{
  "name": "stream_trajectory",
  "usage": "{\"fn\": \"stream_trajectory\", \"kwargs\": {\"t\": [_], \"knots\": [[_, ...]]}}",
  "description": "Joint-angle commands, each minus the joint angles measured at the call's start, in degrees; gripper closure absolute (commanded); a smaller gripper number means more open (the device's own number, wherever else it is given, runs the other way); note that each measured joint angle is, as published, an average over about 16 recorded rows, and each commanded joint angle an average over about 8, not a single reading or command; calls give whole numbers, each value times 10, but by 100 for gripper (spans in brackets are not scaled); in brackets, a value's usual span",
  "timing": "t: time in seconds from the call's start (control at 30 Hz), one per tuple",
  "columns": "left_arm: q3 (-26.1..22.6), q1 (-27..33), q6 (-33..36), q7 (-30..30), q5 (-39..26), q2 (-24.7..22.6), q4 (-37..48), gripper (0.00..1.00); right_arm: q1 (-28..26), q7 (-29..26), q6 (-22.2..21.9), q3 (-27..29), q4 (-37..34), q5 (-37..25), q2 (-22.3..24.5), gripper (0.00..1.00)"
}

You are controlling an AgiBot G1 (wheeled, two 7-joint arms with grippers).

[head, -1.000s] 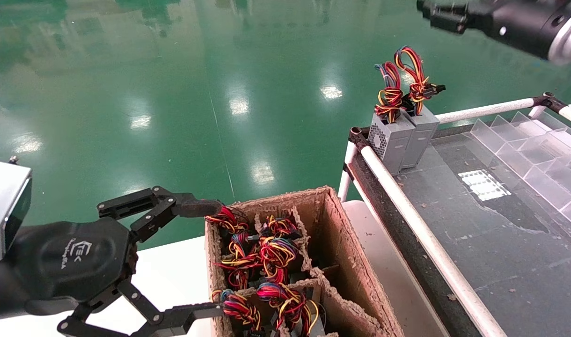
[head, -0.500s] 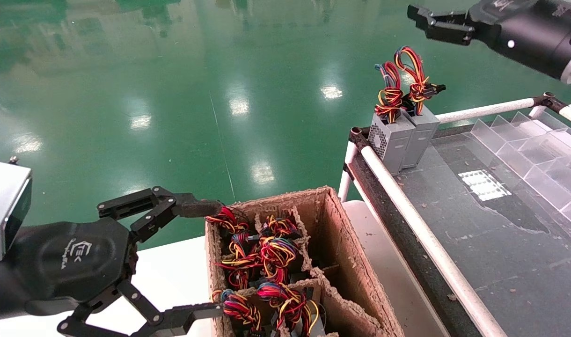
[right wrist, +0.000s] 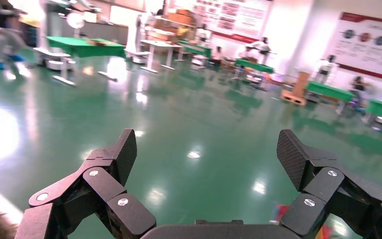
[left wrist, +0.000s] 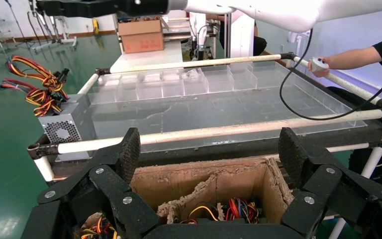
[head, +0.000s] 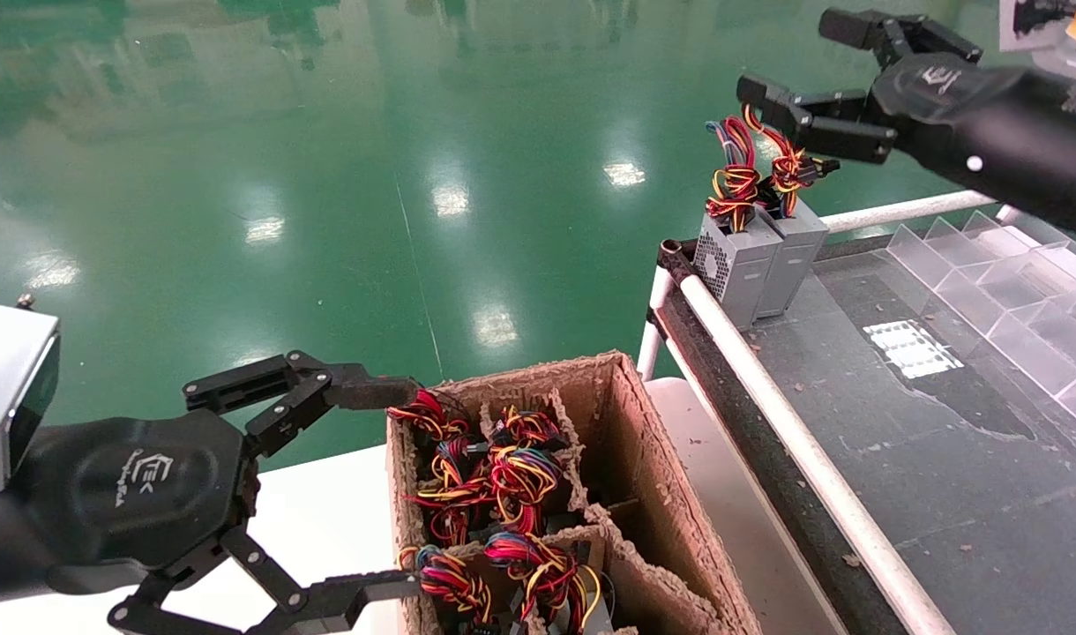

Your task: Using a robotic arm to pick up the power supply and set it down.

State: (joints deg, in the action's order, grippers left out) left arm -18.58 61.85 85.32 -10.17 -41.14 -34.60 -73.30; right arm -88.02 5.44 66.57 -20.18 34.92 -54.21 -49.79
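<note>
Two grey power supplies [head: 736,265] stand side by side at the far corner of the dark table [head: 944,459], each topped by a bundle of red, yellow and orange wires [head: 736,181]. My right gripper [head: 792,55] hangs open just above and beyond those wires, with only green floor between its fingers in the right wrist view [right wrist: 209,152]. Beside the cardboard box [head: 631,441], my left gripper [head: 403,487] stays open and holds nothing. The left wrist view shows the left gripper [left wrist: 209,149] facing the box [left wrist: 204,174], and one power supply [left wrist: 67,129] on the table corner.
The box's compartments hold several more wire bundles [head: 503,467]. A white rail tube [head: 794,441] edges the table, with clear plastic dividers [head: 1014,291] at its far right. A person's arm [left wrist: 348,57] reaches over the table's far rail, and a black cable hangs there.
My right gripper has moved level from the top right, turning, until it is close over the standing power supplies' wires. The left arm has not moved.
</note>
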Motion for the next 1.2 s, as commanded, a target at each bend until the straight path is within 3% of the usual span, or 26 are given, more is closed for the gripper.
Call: {"fn": "stream_trajectory", "kwargs": {"t": [0.03,0.93,1.2], "knots": [[0,0,0,0,0,0,0,0,16,-10,12,3,24,8,9,0],[-1,0,0,0,1,0,0,0,238,-145,172,37,347,111,133,0],[1,0,0,0,0,0,0,0,275,-166,199,44,403,129,153,0]]}}
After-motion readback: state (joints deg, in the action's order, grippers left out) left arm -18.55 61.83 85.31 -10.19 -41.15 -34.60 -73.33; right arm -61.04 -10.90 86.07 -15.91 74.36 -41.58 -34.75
